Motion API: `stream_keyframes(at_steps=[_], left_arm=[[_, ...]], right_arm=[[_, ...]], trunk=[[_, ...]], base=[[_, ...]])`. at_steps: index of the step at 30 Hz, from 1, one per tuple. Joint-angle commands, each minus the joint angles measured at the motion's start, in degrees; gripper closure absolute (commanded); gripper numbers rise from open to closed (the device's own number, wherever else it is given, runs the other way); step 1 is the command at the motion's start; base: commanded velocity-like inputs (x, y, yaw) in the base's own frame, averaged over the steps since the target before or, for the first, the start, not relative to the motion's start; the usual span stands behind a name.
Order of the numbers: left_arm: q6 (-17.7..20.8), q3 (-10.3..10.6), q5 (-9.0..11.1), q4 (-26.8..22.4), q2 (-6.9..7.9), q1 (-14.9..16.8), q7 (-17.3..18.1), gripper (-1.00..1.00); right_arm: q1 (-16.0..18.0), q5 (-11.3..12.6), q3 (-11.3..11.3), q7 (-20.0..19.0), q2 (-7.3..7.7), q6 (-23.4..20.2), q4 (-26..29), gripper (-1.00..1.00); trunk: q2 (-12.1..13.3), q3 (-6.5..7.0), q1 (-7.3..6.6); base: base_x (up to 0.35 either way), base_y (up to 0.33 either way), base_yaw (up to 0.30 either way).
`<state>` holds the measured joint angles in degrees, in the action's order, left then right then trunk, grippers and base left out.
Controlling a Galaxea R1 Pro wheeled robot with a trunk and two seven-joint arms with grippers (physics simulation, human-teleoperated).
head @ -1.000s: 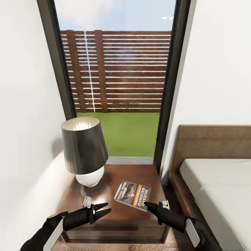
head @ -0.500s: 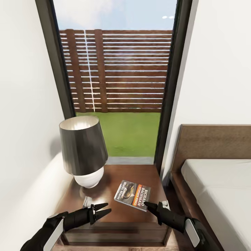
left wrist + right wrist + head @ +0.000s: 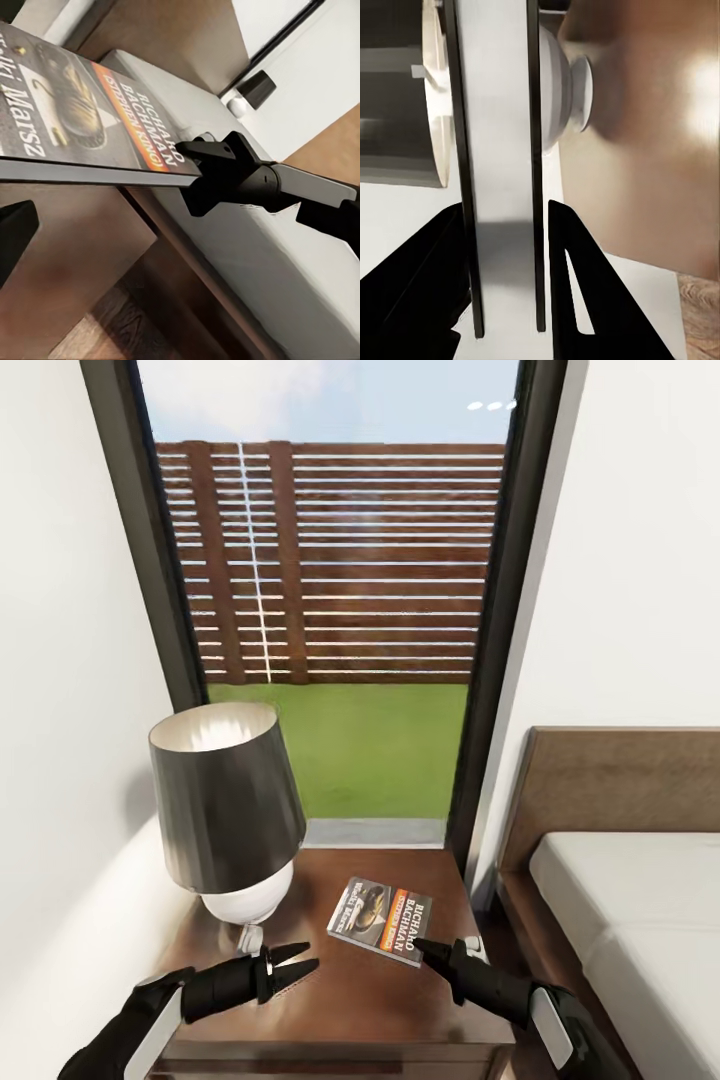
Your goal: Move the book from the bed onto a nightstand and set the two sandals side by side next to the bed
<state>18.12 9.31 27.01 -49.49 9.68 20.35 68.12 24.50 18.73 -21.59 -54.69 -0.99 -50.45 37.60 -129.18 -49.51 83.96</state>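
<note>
Fingers point(image 3: 574, 300) pinch the thin paperback book point(image 3: 381, 919) above the glossy nightstand point(image 3: 340, 1000).

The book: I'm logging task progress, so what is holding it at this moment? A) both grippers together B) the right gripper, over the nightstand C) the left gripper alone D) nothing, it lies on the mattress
B: the right gripper is shut on the corner of the book, above the nightstand beside the lamp, while the left gripper hangs open, apart from it.
</note>
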Motion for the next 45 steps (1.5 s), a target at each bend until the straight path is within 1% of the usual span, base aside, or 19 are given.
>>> stream_keyframes(at_steps=[1, 6, 17, 45], left_arm=[[0.6, 0.25, 0.58, 0.01, 0.08, 0.04, 0.0, -1.0], [0.6, 0.27, 0.58, 0.01, 0.08, 0.04, 0.0, -1.0], [0.6, 0.27, 0.58, 0.01, 0.0, 0.03, 0.0, -1.0], [0.6, 0.36, 0.58, 0.0, -0.01, 0.02, 0.0, -1.0]], right_arm=[[0.05, -0.1, -0.28, -0.2, -0.06, -0.26, 0.02, 1.0], [0.06, -0.1, -0.28, -0.19, -0.06, -0.26, 0.02, 1.0], [0.04, -0.1, -0.26, -0.21, -0.06, -0.26, 0.02, 1.0], [0.02, -0.1, -0.28, -0.21, -0.06, -0.26, 0.02, 1.0]], trunk=[[-0.02, -0.06, 0.02], [-0.02, -0.06, 0.02], [-0.02, -0.06, 0.02], [-11.25, -5.08, 6.17]], base=[[0.322, 0.0, 0.0], [0.267, 0.0, 0.0], [0.016, 0.0, 0.0], [0.0, 0.0, 0.0]])
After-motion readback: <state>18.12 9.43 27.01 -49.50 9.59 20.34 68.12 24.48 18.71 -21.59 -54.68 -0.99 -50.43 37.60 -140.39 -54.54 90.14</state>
